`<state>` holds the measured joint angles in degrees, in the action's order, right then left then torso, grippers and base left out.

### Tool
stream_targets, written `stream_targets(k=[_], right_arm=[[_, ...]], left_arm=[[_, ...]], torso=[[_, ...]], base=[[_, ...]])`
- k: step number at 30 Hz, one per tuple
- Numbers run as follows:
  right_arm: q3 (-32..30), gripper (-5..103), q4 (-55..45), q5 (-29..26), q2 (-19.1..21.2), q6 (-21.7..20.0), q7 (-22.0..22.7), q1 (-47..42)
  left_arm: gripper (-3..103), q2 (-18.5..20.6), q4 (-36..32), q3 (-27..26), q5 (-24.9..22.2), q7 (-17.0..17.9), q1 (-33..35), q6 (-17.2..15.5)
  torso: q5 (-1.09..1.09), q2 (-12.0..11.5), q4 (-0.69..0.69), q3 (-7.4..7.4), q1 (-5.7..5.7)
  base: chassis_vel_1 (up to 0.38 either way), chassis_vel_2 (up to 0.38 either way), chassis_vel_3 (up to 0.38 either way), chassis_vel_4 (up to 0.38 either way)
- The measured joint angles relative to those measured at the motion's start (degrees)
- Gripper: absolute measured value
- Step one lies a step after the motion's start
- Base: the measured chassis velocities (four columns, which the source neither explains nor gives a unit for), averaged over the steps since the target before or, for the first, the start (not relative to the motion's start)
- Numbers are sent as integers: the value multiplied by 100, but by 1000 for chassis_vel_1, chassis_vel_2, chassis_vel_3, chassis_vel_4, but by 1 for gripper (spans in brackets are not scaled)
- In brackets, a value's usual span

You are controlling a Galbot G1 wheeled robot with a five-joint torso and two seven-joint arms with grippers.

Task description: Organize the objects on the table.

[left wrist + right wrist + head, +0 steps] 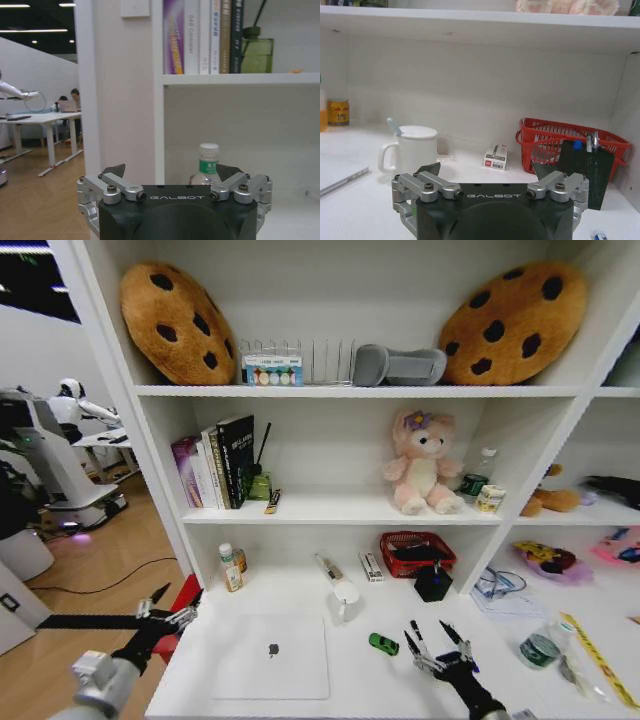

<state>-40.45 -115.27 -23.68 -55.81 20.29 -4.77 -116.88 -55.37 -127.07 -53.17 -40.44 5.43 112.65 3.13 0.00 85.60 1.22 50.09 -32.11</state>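
Head view shows the white surface point(380, 685) under my shelves, with the silver laptop point(272, 657) lying closed near its front left. The white mug point(345, 594) stands behind it, a spoon in it, and the tiny green toy car point(383, 644) sits just right of the laptop. My right gripper point(432, 640) hovers beside the car, fingers spread and empty. My left gripper point(172, 602) hangs off the surface's left edge, fingers likewise apart.

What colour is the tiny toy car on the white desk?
Green. The tiny toy car shows best in the head view, on the desk beside the open right gripper.
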Motion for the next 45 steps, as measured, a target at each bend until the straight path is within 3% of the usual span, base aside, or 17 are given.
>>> stream_targets(k=[1,6,12,14,17,28,34,45], right_arm=[[62,100,162,-74,135,67,-99,52],[120,100,332,-375,338,124,-423,111],[144,100,602,-872,719,247,-957,147],[174,100,845,-1070,1045,371,-1325,283],[248,100,1062,-1278,1340,410,-1687,497],[693,100,1592,-1714,2139,257,-2608,1051],[1230,100,1788,-1749,2267,182,-2804,1470],[2112,99,2148,-1868,2302,30,-2770,2407]], left_arm=[[100,-196,-100,-172,-159,-90,109,31],[100,-211,-262,-236,-218,-186,215,64],[100,-295,-278,-58,-60,-157,109,28],[100,-377,-305,56,41,-107,41,-22],[100,-443,-324,171,138,-57,-26,-64],[100,-496,-370,389,390,23,-125,-128],[100,-517,-411,350,456,23,-63,-120],[100,-526,-548,375,573,87,-26,-148]], torso=[[2,0,1,0,0],[3,0,0,1,0],[0,-1,4,1,0],[1,-1,-1,1,0],[1,-1,1,1,0],[0,-1,2,1,-1],[0,-1,1,1,-1],[0,-1,1,1,-1]], base=[[0,0,0,0],[0,0,0,0],[0,0,0,0],[0,0,0,0],[0,0,0,0],[0,0,0,0],[0,0,0,0],[0,0,0,0]])
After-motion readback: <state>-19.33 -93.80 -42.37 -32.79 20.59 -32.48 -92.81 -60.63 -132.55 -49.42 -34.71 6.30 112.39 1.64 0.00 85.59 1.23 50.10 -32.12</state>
